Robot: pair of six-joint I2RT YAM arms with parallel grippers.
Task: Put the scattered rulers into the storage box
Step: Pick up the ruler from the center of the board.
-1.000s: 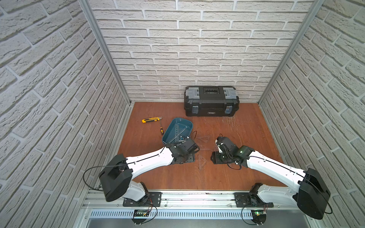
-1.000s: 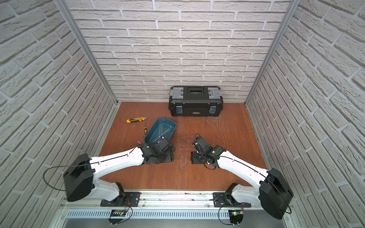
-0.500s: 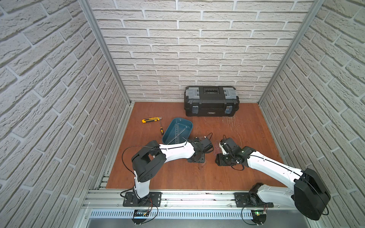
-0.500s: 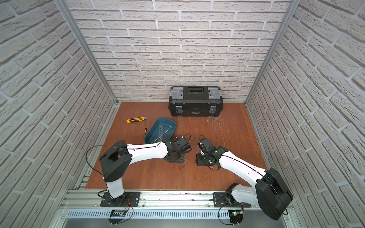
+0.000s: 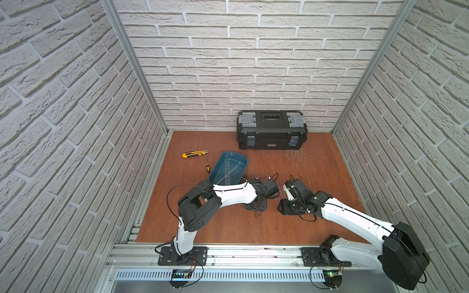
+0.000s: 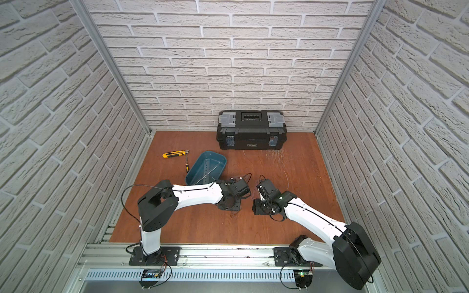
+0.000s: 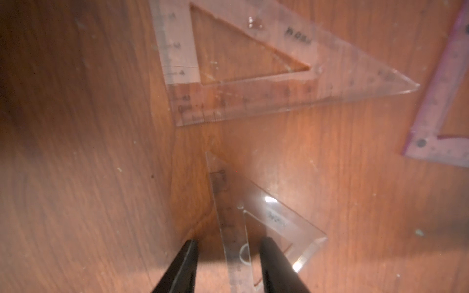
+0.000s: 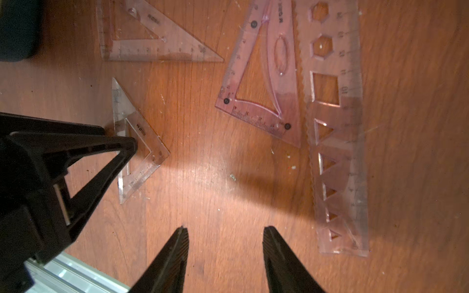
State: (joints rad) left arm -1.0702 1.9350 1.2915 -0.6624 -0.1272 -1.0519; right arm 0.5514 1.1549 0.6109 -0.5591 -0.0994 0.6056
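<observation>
Small clear set square [image 7: 276, 215] lies flat on the wood surface [image 7: 76, 152], btwn the two arms and on the near side of the teal storage box [image 5: 234, 159].

Its longest edge, the ruled one, runs lengthwise through the gap of the left hand [image 7: 228, 241]. One finger [image 7: 182, 266] sits outside that edge and the other over the triangle's cut-out. Neither visibly touches it, so the hand is parted w/ nothing gripped yet. The square corner points away, twd a purple set square [image 8: 288, 106].

Left hand is clearly the nearer. Right hand [image 8: 225, 241] hangs just beside, fingers spread over bare wood, empty.

Farther out lie a bigger clear set square [image 7: 253, 99] and a long stencil ruler [image 8: 352, 152].

Probable next move: pinch across that thin edge, lift, carry back and left to the box, which seems to hold a strip ruler [image 5: 226, 170] already. Flat, slick plastic may slip.
</observation>
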